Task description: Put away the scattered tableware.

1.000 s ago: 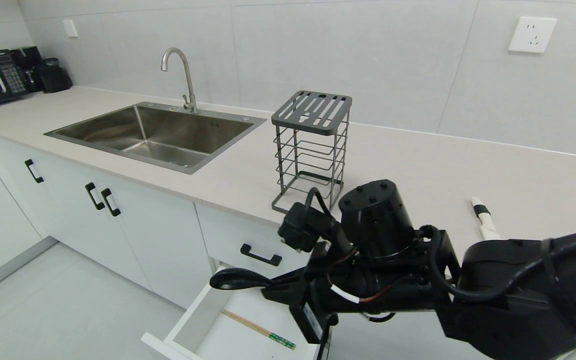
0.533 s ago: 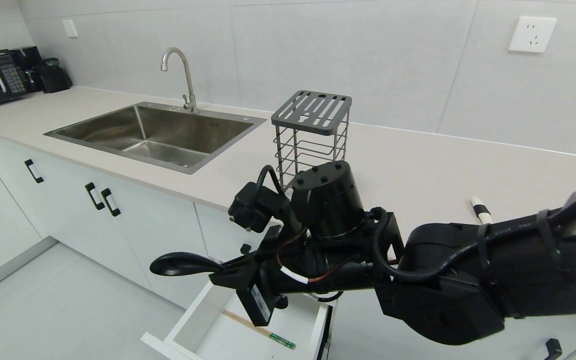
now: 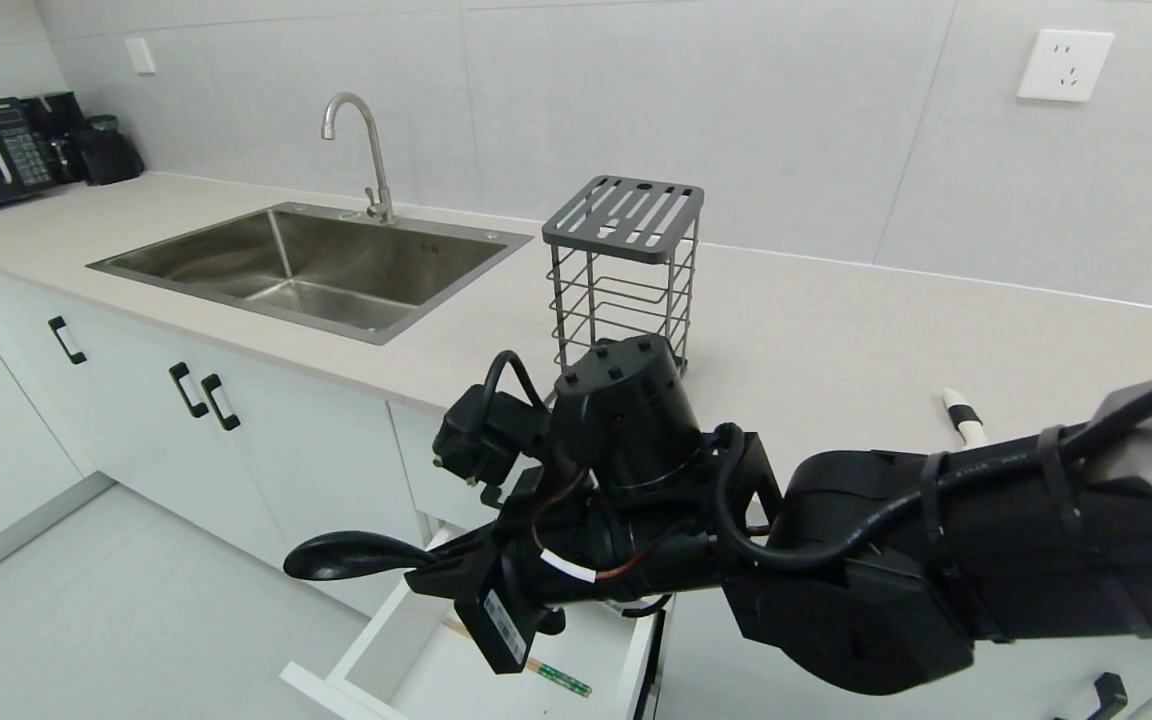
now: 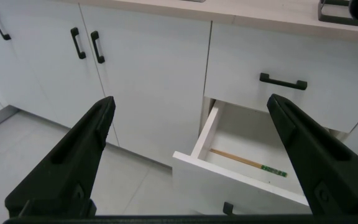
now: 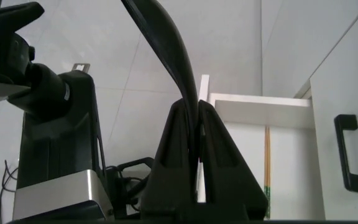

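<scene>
While its jaws clamp the handle of the black spoon [image 3: 351,556], the right gripper [image 3: 431,568] holds it in the air beside the open drawer [image 3: 376,635], where chopsticks [image 3: 556,680] lie; the left gripper [image 4: 191,149] has its jaws spread wide.

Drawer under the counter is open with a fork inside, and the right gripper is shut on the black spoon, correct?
No fork: the drawer holds chopsticks, as the left wrist view shows. It is open, and the right gripper is shut on the black spoon.
</scene>
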Robot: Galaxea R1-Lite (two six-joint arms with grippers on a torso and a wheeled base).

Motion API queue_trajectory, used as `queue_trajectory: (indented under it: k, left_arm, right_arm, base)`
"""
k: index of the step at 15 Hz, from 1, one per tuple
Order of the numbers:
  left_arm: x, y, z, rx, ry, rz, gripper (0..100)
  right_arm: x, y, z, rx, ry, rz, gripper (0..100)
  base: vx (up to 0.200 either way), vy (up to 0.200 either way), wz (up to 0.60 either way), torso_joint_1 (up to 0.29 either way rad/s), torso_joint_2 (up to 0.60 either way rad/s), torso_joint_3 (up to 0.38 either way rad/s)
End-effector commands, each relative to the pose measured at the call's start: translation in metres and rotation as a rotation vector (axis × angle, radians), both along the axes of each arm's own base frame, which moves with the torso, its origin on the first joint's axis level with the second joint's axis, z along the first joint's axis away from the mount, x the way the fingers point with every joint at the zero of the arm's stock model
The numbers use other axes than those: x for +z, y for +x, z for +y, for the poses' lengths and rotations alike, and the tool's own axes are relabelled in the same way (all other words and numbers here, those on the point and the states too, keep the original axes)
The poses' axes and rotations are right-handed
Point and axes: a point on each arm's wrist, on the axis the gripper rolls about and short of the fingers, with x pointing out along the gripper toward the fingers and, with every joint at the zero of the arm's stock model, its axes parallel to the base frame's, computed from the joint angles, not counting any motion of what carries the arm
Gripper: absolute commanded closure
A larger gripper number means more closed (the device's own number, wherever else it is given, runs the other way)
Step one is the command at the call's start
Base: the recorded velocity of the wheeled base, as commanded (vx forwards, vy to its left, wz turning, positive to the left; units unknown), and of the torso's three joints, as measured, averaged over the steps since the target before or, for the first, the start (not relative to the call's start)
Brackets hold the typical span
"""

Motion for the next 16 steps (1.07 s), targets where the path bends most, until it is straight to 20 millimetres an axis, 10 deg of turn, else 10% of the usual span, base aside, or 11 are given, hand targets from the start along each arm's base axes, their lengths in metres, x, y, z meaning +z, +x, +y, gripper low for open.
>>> queue_trajectory:
  k: [1,16]
  left_arm:
    - [0.0,0.0001,0.0,0.0,0.0,0.001,0]
    - [0.0,0.0001,0.0,0.0,0.0,0.001,0]
  right_arm:
    - [-0.0011,0.0009,0.0014,-0.002,-0.004,0.002,100]
    - [-0.0075,0.001,0.0014,-0.007,-0.043,0.028,100]
  base:
    - [0.0,0.0,0.0,-0.193,0.37,0.168]
    - [0.0,0.0,0.0,-0.248,0.42,0.173]
